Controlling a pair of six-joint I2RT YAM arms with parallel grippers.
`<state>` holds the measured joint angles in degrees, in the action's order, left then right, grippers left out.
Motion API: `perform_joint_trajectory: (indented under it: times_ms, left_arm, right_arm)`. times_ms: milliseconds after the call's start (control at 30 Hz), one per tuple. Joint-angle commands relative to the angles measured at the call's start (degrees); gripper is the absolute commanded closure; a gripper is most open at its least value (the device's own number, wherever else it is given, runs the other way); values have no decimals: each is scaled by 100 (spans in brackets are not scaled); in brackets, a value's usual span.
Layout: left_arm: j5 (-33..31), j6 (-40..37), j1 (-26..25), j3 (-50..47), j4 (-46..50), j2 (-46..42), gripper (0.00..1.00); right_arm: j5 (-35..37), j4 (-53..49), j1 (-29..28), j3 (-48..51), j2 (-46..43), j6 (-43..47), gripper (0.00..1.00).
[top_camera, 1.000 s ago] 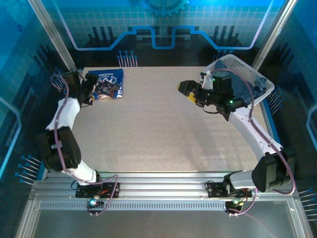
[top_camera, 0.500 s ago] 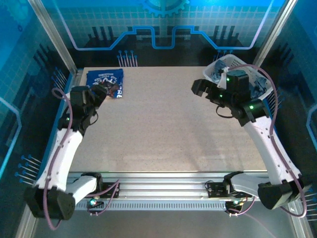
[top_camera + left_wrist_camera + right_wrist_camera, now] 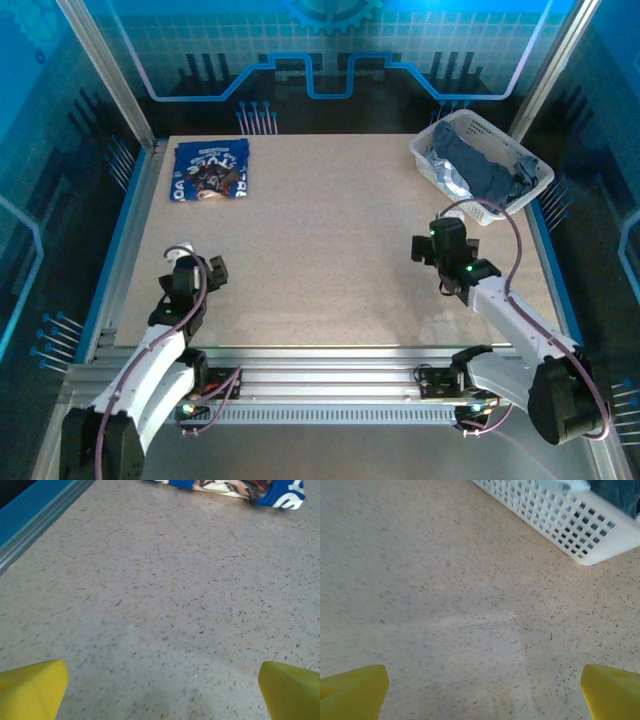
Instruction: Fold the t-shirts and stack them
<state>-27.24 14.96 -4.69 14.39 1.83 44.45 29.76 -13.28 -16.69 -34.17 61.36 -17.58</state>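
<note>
Presently: one t-shirt on the bench, others in the basket, both pincers empty.
The bench (image 3: pixel 330 250) carries a white lattice basket (image 3: pixel 481 211) at its far right corner, holding bunched grey-blue t-shirts (image 3: pixel 480 170). The royal blue t-shirt (image 3: pixel 211 169) lies folded at the far left corner, print upward. The left pincer (image 3: pixel 162 687) and right pincer (image 3: pixel 482 690) hang over the bench's near half, each spread wide, pinching nothing.

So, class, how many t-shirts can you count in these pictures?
2 for certain: a folded royal blue t-shirt at the far left corner of the table, and grey-blue cloth heaped in the white basket, which may hide more.
</note>
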Motion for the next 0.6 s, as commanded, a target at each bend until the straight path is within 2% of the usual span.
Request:
perform_joint_trajectory:
  times_ms: [0,33,133,267,300,333,433,500,567]
  left_arm:
    - [378,-329,-32,-105,-1948,686,1]
    - [409,-322,-32,-104,-2317,959,1]
    - [468,-510,-17,227,-2971,1925,1]
    - [788,-644,130,579,-4150,3050,1]
    - [821,-653,158,865,-3647,3161,1]
    - [911,-863,176,898,-3810,3308,1]
    - [979,-1110,320,637,-4694,3542,1]
    - [1075,-998,509,98,-6223,3962,1]
    - [1376,-1054,501,-33,-6354,3941,1]
  right_arm:
    - [170,1926,162,320,278,914,0]
    - [101,2486,190,471,398,1121,0]
    - [-404,3411,634,670,717,978,0]
    - [-900,4497,907,771,1363,1554,0]
    - [-1050,4624,1008,769,1498,1530,0]
    - [-1165,4685,1105,771,1593,1444,0]
    - [-1433,5577,1220,1186,1907,1389,0]
    - [-1668,6016,1245,1331,2102,1456,0]
    - [-1708,6165,1251,1295,2362,1471,0]
